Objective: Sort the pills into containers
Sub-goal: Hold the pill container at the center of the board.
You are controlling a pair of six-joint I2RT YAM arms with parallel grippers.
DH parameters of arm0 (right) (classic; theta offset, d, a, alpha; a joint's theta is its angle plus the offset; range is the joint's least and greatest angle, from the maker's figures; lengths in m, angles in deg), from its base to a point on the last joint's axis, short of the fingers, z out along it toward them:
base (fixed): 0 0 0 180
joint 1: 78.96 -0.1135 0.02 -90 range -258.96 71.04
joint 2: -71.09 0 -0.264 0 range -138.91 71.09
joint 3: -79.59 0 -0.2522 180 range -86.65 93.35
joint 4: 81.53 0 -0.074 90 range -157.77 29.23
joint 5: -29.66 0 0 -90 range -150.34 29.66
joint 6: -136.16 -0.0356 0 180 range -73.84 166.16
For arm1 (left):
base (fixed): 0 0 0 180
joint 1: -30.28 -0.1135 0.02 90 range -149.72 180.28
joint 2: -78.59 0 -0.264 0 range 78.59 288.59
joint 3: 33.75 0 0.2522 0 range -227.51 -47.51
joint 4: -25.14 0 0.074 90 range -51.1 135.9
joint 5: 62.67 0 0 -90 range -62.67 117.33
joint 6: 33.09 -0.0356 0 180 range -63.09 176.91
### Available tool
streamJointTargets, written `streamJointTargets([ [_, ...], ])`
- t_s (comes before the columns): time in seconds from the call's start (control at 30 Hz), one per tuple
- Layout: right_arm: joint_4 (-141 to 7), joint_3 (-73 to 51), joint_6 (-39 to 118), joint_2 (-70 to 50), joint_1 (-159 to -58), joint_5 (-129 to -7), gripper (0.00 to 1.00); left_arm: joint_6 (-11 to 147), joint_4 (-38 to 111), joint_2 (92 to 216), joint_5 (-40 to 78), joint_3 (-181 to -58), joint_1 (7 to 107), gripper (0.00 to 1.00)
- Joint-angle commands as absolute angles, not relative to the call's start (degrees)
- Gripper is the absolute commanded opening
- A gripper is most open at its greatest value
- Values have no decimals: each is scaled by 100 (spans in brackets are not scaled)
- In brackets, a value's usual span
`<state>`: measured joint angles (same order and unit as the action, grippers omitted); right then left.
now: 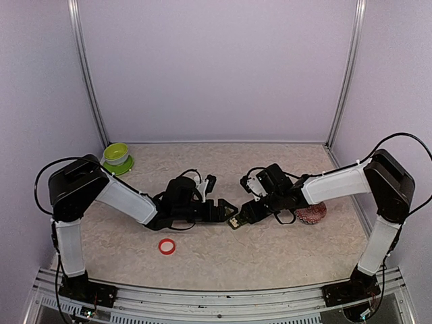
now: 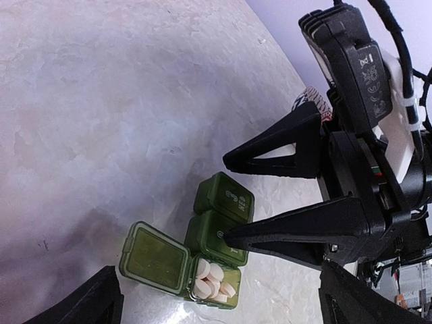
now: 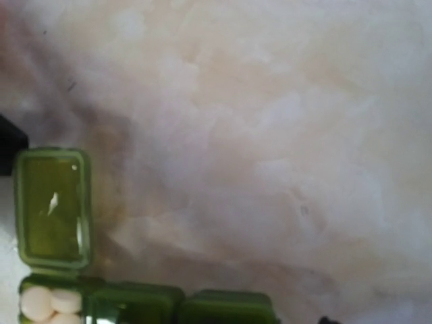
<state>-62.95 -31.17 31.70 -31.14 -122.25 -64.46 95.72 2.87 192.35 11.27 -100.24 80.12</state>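
Straddling the closed end of the dark green plastic strip of three joined square containers [image 2: 219, 233], the right jaws stand partway apart, gripping nothing that I can see, with the lower black finger [image 2: 290, 233] tipped right at the middle lid. The left jaws sit just beside the strip's open end, spread wide and empty. The strip lies flat on the pale marbled tabletop [image 2: 101, 121] between the two. At its open end the hinged lid [image 2: 154, 258] stands open, with small white round pills [image 2: 212, 283] heaped inside, and the other two lids are down. The danger here, I'd say, is that nothing pins the strip down. If the right jaws pinch or push it off-centre, it could skid or tip and spill the pills from the open box. With both sets of jaws crowded onto one small strip, a finger-to-finger knock looks possible too, and a stray nudge might flip the open lid shut. As for writing, there are raised marks on the two shut lids, too small to make out. A white-symbol label [image 2: 370, 64] on the right wrist housing is also illegible, and no brand is readable anywhere.
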Motion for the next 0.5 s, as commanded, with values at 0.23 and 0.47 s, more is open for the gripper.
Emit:
streamJointTargets([
  [0.23, -6639, -3460, 2918, -2864, -11939, -7129, 66, 9567, -116, 19307, 1028, -9955, 7890, 99],
  [0.47, -6761, -3562, 2897, -2792, -11810, -7349, 65, 9637, -185, 19496, 982, -9986, 7836, 99],
])
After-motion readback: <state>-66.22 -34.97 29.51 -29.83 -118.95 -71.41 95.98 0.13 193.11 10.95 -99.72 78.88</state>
